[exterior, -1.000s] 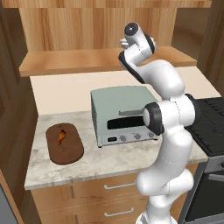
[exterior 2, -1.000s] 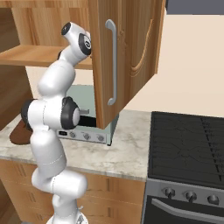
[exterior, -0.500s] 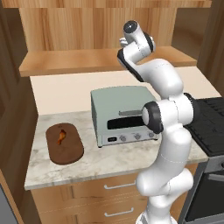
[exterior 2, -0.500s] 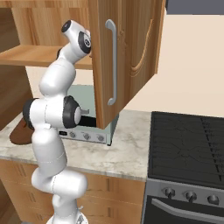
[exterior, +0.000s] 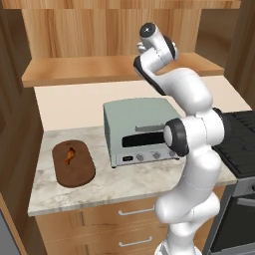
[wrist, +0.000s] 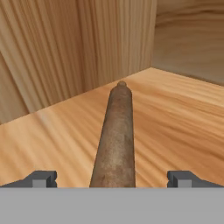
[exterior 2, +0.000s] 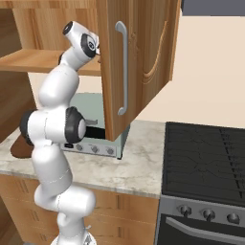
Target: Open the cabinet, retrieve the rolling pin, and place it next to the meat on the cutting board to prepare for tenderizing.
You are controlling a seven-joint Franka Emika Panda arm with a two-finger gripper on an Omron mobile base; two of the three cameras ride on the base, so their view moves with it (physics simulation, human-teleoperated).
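Observation:
The cabinet (exterior 2: 143,57) stands open, its door swung out with a silver bar handle (exterior 2: 123,67). The rolling pin (wrist: 116,135), a slim dark brown rod, lies on the cabinet's wooden shelf (exterior: 89,69) and points away from the hand. My gripper (wrist: 112,178) is open and straddles the pin's near end, with one fingertip (wrist: 41,178) on each side and neither touching it. Down on the counter lies the dark oval cutting board (exterior: 73,163) with the meat (exterior: 70,155), a small orange-brown strip, on it. The arm's wrist (exterior: 152,37) reaches up into the cabinet.
A grey-green toaster oven (exterior: 137,130) stands on the counter right of the board, under the shelf. A black stove (exterior 2: 206,153) is at the right. The open door hangs close to the right of the arm. The cabinet's back wall (wrist: 109,39) stands just beyond the pin.
The wrist has shifted very slightly upward at the shelf. The jaws have stayed open and the board and meat have not moved.

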